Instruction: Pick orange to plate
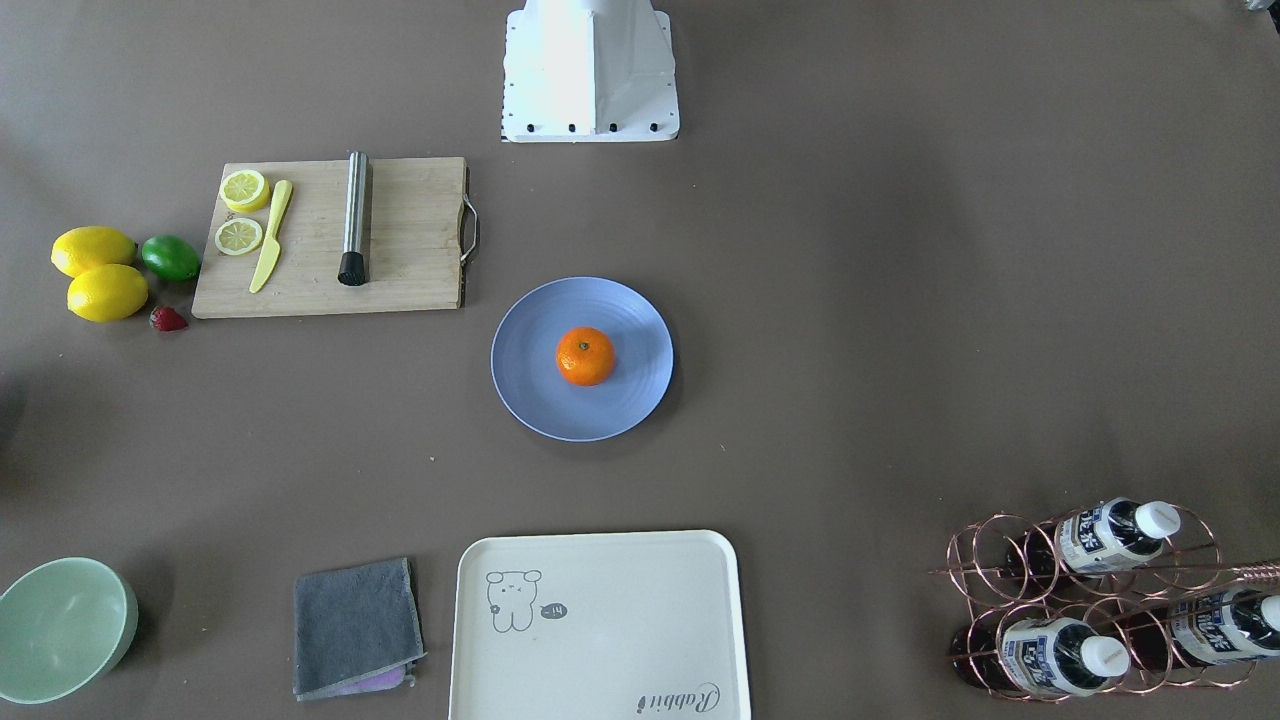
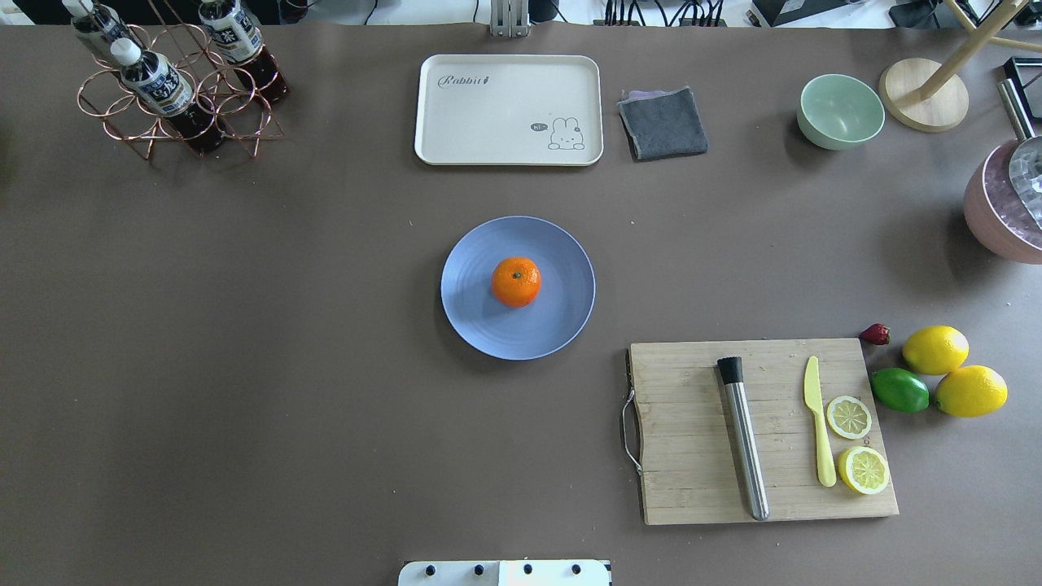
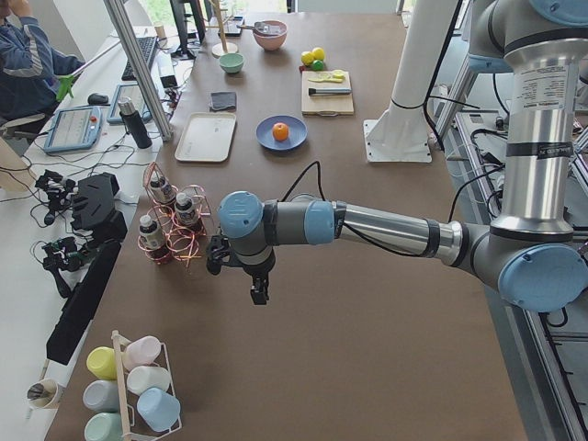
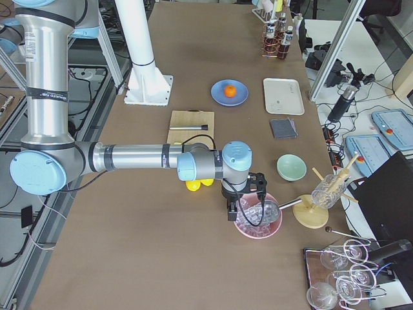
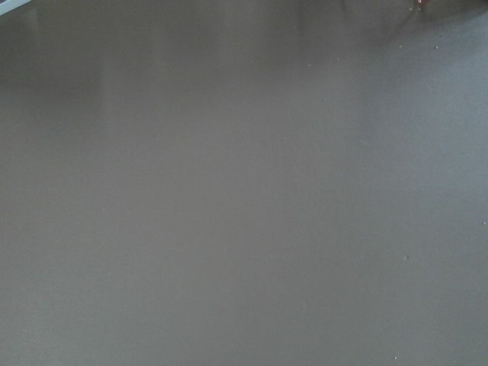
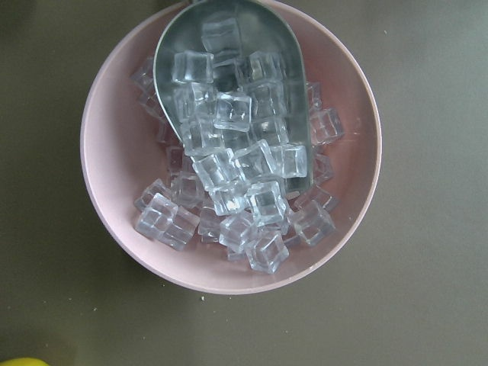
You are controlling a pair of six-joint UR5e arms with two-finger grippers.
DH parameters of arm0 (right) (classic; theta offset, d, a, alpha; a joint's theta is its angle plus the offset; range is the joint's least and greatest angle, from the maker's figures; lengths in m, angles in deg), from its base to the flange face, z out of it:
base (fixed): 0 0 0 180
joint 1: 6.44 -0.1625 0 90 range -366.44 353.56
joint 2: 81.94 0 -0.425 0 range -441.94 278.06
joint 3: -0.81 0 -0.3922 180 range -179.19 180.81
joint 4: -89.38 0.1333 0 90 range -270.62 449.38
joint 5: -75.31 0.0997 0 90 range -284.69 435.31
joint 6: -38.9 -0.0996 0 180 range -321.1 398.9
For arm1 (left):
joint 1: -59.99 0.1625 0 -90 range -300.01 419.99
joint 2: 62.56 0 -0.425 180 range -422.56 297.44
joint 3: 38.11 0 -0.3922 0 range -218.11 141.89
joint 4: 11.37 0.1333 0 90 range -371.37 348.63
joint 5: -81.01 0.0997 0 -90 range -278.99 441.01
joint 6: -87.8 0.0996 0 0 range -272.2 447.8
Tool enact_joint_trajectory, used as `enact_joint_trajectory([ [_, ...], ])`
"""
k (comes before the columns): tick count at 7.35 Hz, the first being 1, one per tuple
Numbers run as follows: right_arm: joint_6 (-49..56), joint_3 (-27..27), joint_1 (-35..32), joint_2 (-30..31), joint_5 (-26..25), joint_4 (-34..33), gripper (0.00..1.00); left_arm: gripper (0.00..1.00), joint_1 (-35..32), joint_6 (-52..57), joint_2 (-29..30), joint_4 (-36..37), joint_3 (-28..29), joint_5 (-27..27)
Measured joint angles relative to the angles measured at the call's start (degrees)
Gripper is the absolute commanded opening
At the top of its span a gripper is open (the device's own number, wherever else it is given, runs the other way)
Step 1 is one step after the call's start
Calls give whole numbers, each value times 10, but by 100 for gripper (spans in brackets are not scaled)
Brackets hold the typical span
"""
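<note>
The orange rests upright in the middle of the periwinkle-blue plate at the table's centre, with nothing touching it. Neither gripper shows in the overhead or front views. My left gripper hangs over bare table at the left end, beside the copper bottle rack and far from the plate; I cannot tell whether it is open or shut. My right gripper hovers over a pink bowl at the right end, and I cannot tell its state either. Neither wrist view shows any fingers.
A bamboo cutting board carries a steel muddler, a yellow knife and lemon slices. Two lemons, a lime and a strawberry lie beside it. Along the far edge are a cream tray, grey cloth, green bowl and bottle rack. The pink bowl holds ice cubes and a scoop.
</note>
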Motion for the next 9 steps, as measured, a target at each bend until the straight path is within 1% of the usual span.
enact_joint_trajectory([
  [9,-1,0,15,0,2,0,100,98,0,0,-1,0,1,0],
])
